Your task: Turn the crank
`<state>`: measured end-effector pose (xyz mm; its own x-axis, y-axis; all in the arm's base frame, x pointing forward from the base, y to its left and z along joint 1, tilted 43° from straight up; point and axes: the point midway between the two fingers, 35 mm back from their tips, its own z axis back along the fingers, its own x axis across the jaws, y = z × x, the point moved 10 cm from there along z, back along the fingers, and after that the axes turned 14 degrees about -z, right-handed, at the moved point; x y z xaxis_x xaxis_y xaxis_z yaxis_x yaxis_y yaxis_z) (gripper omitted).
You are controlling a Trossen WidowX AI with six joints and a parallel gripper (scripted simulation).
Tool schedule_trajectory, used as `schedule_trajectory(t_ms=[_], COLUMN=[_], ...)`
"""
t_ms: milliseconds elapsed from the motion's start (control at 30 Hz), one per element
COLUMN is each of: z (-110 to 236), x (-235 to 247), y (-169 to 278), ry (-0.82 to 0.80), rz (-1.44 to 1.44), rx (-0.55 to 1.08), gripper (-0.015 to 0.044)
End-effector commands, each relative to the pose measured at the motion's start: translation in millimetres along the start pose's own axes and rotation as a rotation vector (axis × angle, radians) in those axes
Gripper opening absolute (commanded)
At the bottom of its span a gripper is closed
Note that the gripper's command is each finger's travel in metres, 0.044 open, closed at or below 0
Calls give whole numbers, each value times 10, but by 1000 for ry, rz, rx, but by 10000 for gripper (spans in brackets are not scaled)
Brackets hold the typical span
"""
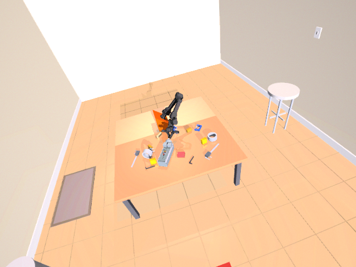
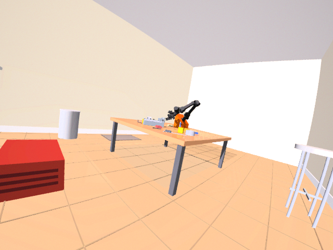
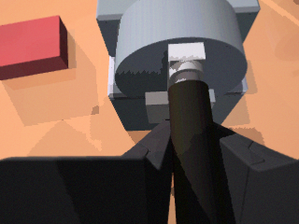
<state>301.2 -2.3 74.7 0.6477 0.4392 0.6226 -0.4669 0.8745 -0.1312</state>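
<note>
Crank handle (image 3: 189, 117), a dark cylinder, sits clamped between the pincer (image 3: 192, 154) fingers. Beyond it, the grey crank disc (image 3: 140, 42) fronts the grey machine (image 1: 166, 153) mid-tabletop (image 1: 178, 175). Red block (image 3: 30, 44) lies left, apart from the machine.

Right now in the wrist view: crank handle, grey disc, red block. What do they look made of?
Handle: dark, smooth, faint sheen, likely plastic or coated metal; the jaws are clamped on it. Its pale collar looks like bare metal. Disc: flat matte grey, looks like painted or cast metal, though plastic is possible. Red block: uniform matte red with sharp edges, painted wood or plastic; can't tell which.
</note>
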Motion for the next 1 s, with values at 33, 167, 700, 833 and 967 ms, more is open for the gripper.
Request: schedule_trajectory(t_ms=[33,167,700,833,967], z=[2,0,-8,-11,-14], x=[67,70,90,96,103], y=[16,19,32,37,42], ry=[-24,-24,-24,-24,-24], rz=[11,11,11,11,11], rx=[7,7,7,7,7], gripper=[0,0,0,0,0])
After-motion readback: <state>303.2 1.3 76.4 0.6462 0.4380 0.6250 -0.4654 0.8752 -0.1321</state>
